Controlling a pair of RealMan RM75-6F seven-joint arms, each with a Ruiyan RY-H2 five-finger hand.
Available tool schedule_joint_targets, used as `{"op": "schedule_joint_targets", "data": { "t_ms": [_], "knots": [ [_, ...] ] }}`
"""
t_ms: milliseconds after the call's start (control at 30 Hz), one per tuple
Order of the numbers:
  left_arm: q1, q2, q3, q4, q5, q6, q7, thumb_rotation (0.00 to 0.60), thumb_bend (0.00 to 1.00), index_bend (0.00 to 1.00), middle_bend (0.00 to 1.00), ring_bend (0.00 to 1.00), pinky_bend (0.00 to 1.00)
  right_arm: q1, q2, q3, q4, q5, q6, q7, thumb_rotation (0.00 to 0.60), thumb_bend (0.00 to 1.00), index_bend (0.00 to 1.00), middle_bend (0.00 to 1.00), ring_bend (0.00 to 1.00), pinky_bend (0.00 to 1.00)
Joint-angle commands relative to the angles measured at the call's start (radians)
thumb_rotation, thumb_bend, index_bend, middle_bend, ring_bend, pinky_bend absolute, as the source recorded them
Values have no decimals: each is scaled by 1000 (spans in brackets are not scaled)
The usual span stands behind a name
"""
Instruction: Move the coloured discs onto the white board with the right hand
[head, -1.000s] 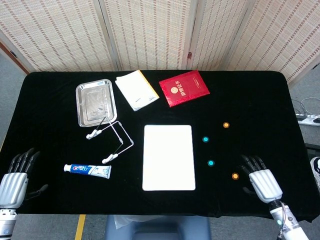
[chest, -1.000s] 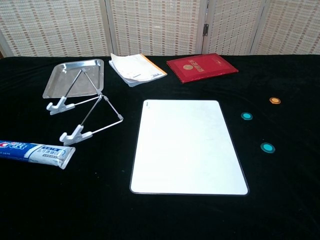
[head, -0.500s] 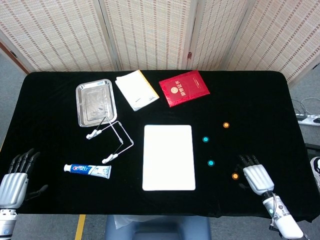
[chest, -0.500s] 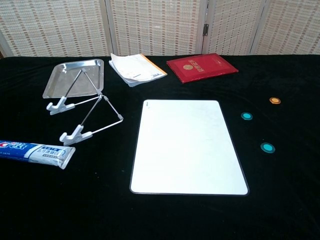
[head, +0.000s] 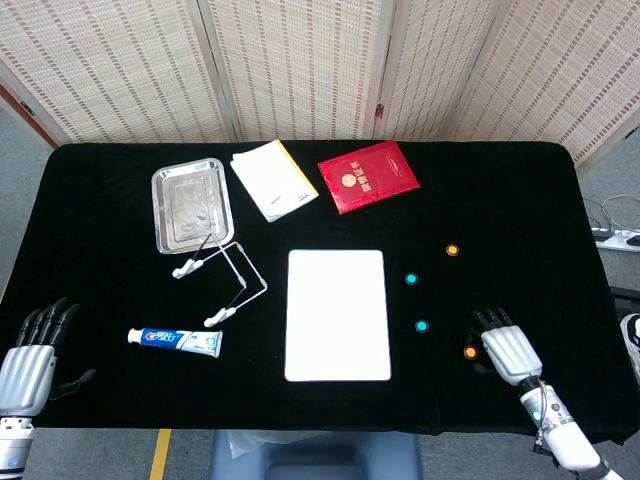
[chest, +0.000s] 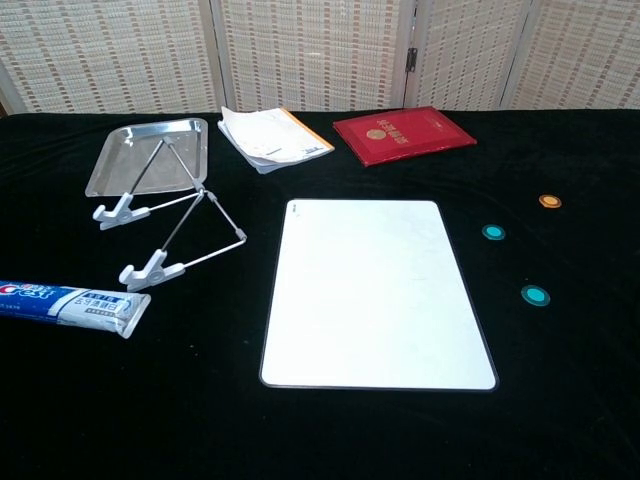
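The white board lies flat at the table's middle. Right of it lie small discs: an orange one farthest back, a teal one, another teal one, and an orange one near the front. My right hand rests just right of that front orange disc, fingers extended and apart, holding nothing. My left hand hovers at the front left corner, fingers spread and empty. Neither hand shows in the chest view.
A metal tray sits at the back left, a wire stand in front of it, and a toothpaste tube near the front. A white booklet and a red booklet lie at the back.
My right hand has slid a little left toward the front orange disc. The discs, the board and the left hand have not moved.
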Motion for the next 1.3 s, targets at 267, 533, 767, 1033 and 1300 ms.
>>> {"op": "schedule_joint_targets", "data": {
  "t_ms": [267, 533, 767, 1033, 1300],
  "knots": [
    [-1, -6, -1, 12, -3, -3, -7, 600, 204, 41, 15, 68, 0, 9, 11, -4, -19, 20, -18, -9, 600, 312, 450, 139, 27, 0],
    [0, -11, -2, 23, -8, -6, -15, 600, 205, 40, 16, 68, 0, 18, 13, -3, -25, 38, -34, -23, 600, 344, 464, 149, 25, 0],
    [0, -16, -1, 34, -9, -7, -22, 600, 205, 39, 15, 68, 0, 22, 12, -6, -30, 46, -40, -32, 600, 384, 500, 167, 34, 0],
    [1, -22, -1, 46, -11, -9, -30, 600, 204, 37, 15, 68, 0, 21, 14, -9, -38, 45, -27, -33, 600, 425, 559, 201, 35, 0],
    [4, -21, -2, 51, -11, -3, -39, 600, 205, 34, 16, 68, 0, 30, 47, -3, -107, -10, 31, -16, 600, 426, 561, 205, 40, 0]
  ]
}}
